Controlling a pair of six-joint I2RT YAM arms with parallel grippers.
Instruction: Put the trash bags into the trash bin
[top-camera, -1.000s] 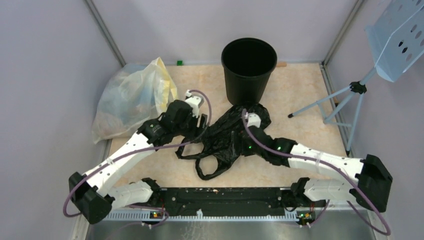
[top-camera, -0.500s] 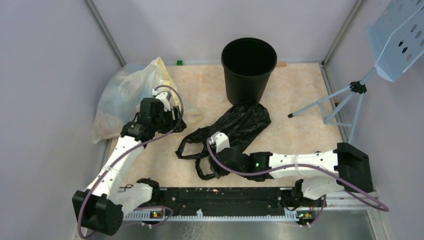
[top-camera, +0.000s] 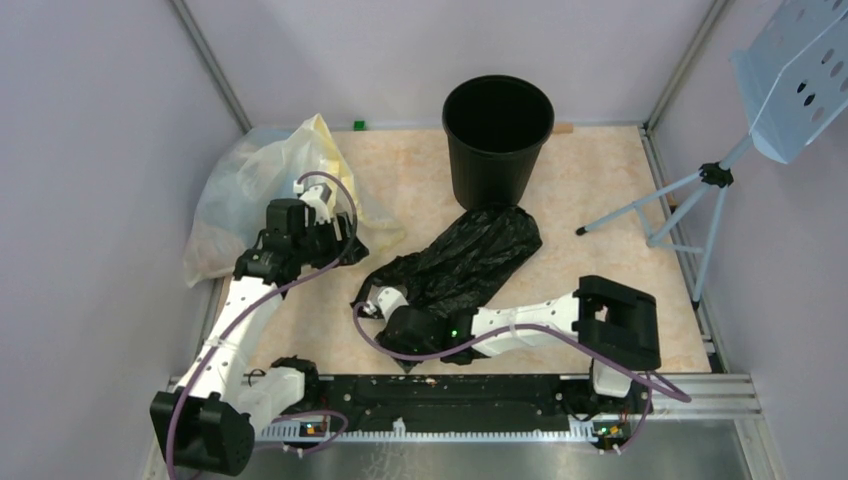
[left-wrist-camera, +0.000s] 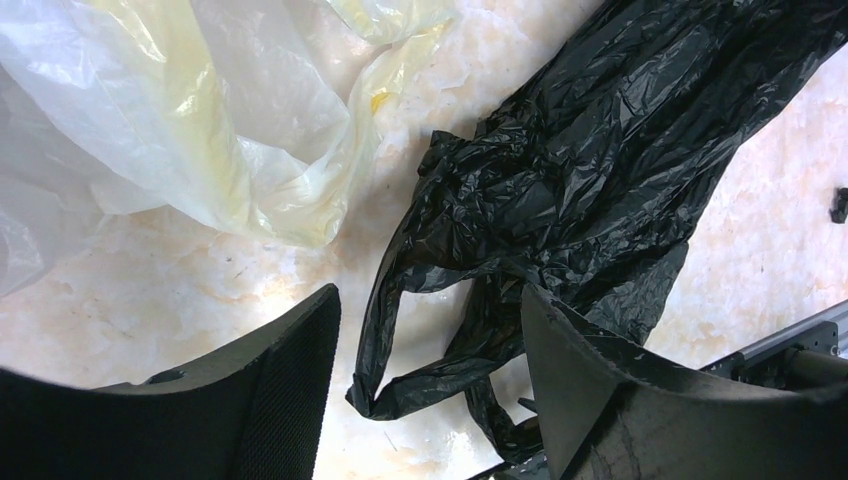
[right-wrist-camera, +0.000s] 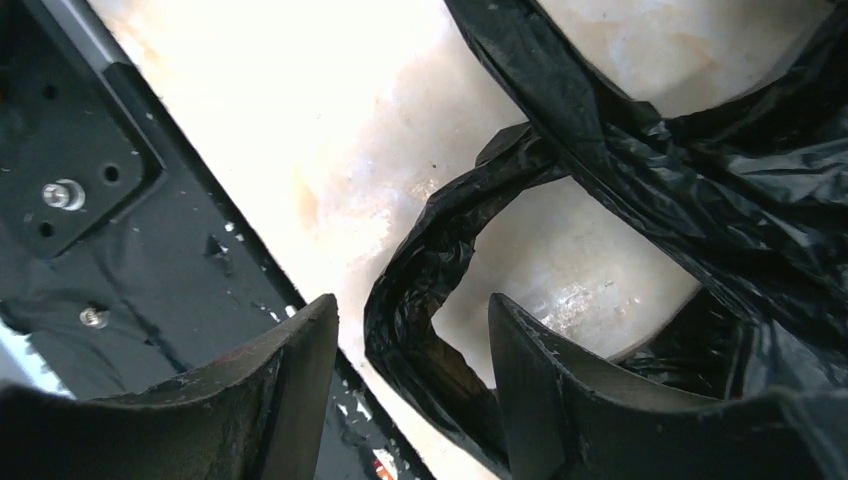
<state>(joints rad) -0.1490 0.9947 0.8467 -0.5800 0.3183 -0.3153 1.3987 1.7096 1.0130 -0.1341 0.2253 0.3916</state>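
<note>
The black trash bag (top-camera: 470, 255) lies flat and crumpled on the table, just in front of the round black trash bin (top-camera: 497, 140), which stands upright at the back. The bag's two loop handles point toward the near edge. My left gripper (top-camera: 345, 243) is open and empty, above the table to the left of the bag. In its wrist view (left-wrist-camera: 430, 300) the bag (left-wrist-camera: 580, 170) and a handle loop (left-wrist-camera: 400, 300) lie below it. My right gripper (top-camera: 398, 348) is open, low at the handles. One handle loop (right-wrist-camera: 410, 270) lies between its jaws (right-wrist-camera: 412, 305), not gripped.
A big translucent pale-yellow bag (top-camera: 250, 195) with stuff inside sits at the left wall, next to my left gripper, and also shows in the left wrist view (left-wrist-camera: 170, 120). A tripod stand (top-camera: 690, 205) stands at the right. The black base rail (top-camera: 450, 390) runs along the near edge.
My right gripper has swung from the bag's middle down and left to the handle loops near the front. My left gripper has drawn back left toward the yellow bag. The black bag has spread flatter.
</note>
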